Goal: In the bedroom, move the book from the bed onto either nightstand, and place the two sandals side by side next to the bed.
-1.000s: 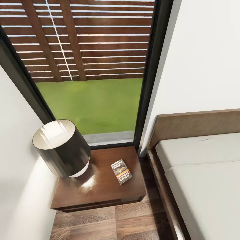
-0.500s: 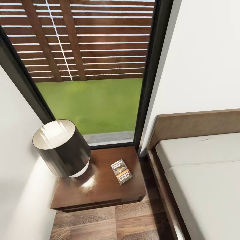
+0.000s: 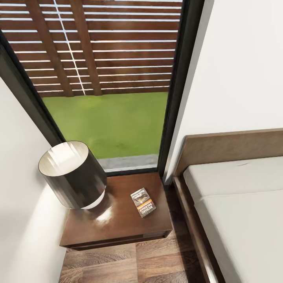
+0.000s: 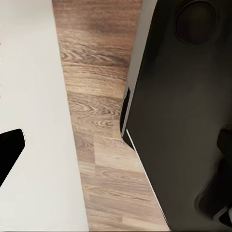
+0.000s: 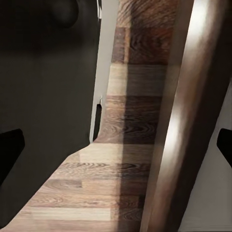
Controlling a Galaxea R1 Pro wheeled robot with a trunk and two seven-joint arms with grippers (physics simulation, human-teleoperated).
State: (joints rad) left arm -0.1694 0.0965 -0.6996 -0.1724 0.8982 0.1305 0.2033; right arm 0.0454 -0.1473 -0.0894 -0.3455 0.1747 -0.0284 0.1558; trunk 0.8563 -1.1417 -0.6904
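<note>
A small, glossy, reddish-brown wooden nightstand (image 3: 118,220) is seen standing on the brown wood-plank floor (image 3: 129,263). On its flat top a small dark paperback book with an orange band (image 3: 143,202) is laid flat, and beside the book a lamp with a dark cylindrical shade (image 3: 74,175) is set. Across a narrow strip of floor from the nightstand, the low dark-framed bed (image 3: 188,220) is found, its plain off-white mattress (image 3: 239,212) left bare.

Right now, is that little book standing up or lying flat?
Lying flat. The book rests cover-up on the nightstand, beside the lamp.
</note>
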